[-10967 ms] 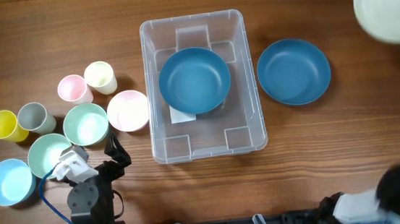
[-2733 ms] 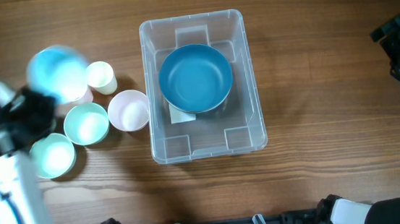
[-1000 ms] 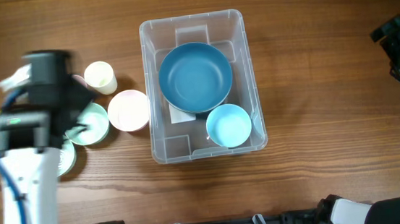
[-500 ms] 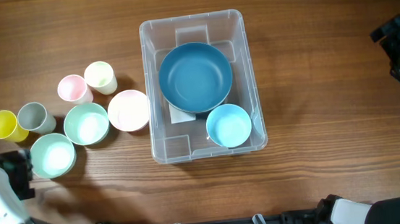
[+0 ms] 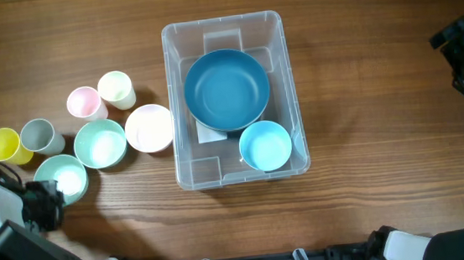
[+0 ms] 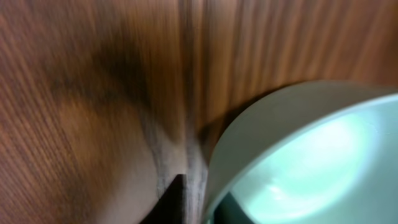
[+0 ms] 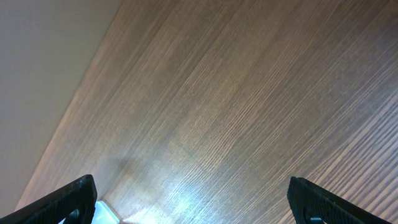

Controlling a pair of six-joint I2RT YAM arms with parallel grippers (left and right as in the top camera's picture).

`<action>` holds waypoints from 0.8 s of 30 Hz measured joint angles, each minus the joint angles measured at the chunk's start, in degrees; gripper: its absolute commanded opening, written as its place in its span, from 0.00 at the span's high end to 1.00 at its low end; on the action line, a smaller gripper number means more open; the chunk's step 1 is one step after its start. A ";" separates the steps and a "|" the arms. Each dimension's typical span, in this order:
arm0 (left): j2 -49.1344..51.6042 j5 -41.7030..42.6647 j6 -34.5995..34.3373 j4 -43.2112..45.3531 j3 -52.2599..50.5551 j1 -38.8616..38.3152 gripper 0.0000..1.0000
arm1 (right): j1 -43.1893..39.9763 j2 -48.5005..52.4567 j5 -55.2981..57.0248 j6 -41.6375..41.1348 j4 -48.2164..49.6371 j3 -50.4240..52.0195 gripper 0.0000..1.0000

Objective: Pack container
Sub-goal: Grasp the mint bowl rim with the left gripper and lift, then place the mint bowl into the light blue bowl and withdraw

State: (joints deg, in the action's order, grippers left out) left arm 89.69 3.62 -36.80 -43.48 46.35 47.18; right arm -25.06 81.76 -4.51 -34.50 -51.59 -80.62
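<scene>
The clear container [image 5: 176, 109] stands mid-table. Inside it are a dark blue bowl [image 5: 227, 90] and a light blue bowl [image 5: 265, 145] at its near right corner. My left gripper [image 5: 46, 202] is at the front left, at the near edge of a mint bowl [image 5: 61, 179]. In the left wrist view this mint bowl's [image 6: 311, 162] rim runs between my two dark fingertips [image 6: 174, 199], and the left gripper [image 6: 200, 206] is shut on it. My right gripper [image 5: 453, 56] hovers at the far right, and the right gripper [image 7: 194, 205] is wide open over bare wood.
Left of the container stand a pink bowl [image 5: 148, 128], a second mint bowl [image 5: 100, 144], a pink cup [image 5: 84, 101], a cream cup [image 5: 115, 89], a grey cup [image 5: 39, 136] and a yellow cup [image 5: 2, 146].
My left arm has swung from over the bowls down to the front left corner, and its jaws have closed on the near mint bowl's rim. The right arm has moved a little, and its jaws have opened.
</scene>
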 measured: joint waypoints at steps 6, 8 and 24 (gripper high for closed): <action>-0.52 0.81 0.07 -2.64 -0.09 0.11 0.96 | 0.00 0.00 0.00 -0.02 0.00 0.00 0.00; -2.14 0.76 0.07 -7.08 0.85 0.11 0.96 | 0.00 0.00 0.00 -0.02 0.00 0.00 0.00; -28.22 7.52 5.22 -14.23 21.90 -29.55 0.96 | 0.00 0.00 0.00 -0.02 -0.07 0.00 0.00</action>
State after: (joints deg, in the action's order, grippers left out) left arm 61.47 11.14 -31.57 -57.71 68.25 17.63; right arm -25.06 81.76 -4.51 -34.52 -51.66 -80.62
